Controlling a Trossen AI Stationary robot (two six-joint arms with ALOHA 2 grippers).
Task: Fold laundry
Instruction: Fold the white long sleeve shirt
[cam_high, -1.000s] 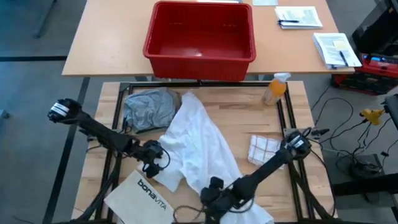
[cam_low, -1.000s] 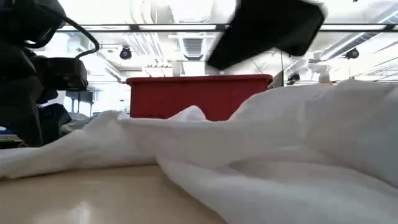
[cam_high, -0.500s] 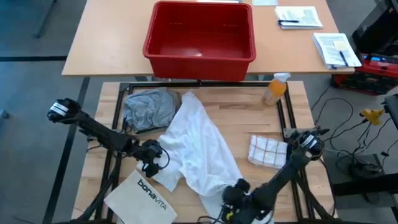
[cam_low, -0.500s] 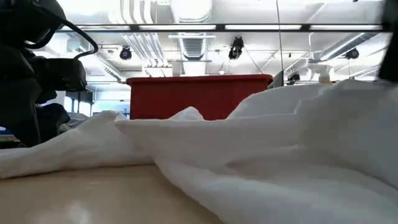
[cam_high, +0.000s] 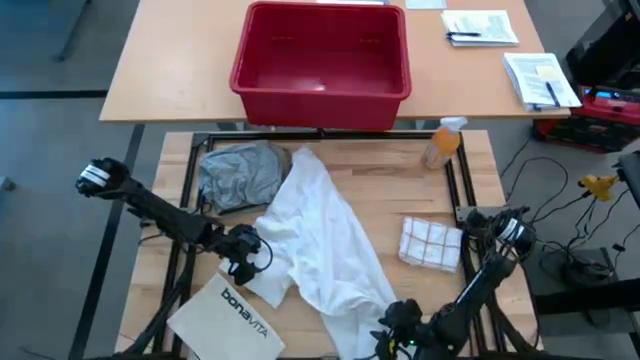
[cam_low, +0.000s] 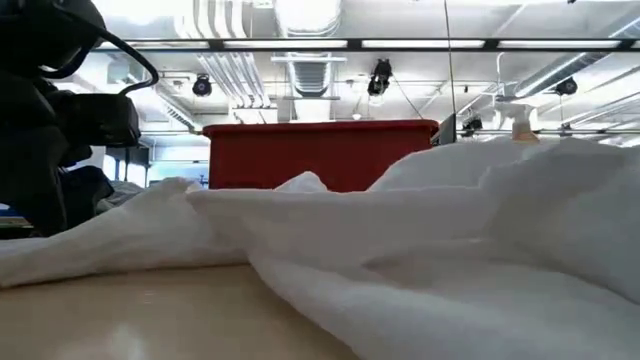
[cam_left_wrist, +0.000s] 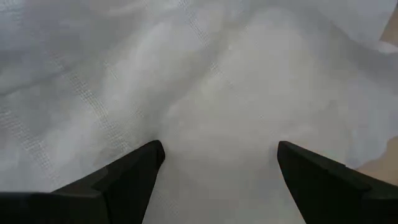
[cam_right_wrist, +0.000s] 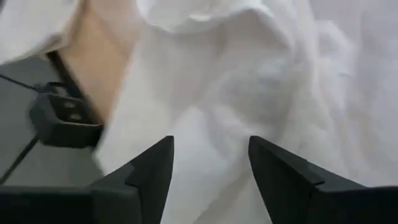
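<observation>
Right claw (cam_high: 385, 338) retreated to table edge, crumpled white shirt (cam_high: 320, 235)

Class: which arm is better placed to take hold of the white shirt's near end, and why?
Right, probably. The right gripper hangs open over the white shirt at its near end; the left gripper, also open, sits at its left edge.

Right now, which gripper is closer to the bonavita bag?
Left. The left gripper sits just above the bag, at the white shirt's edge. The right gripper is across the shirt's bottom end.
</observation>
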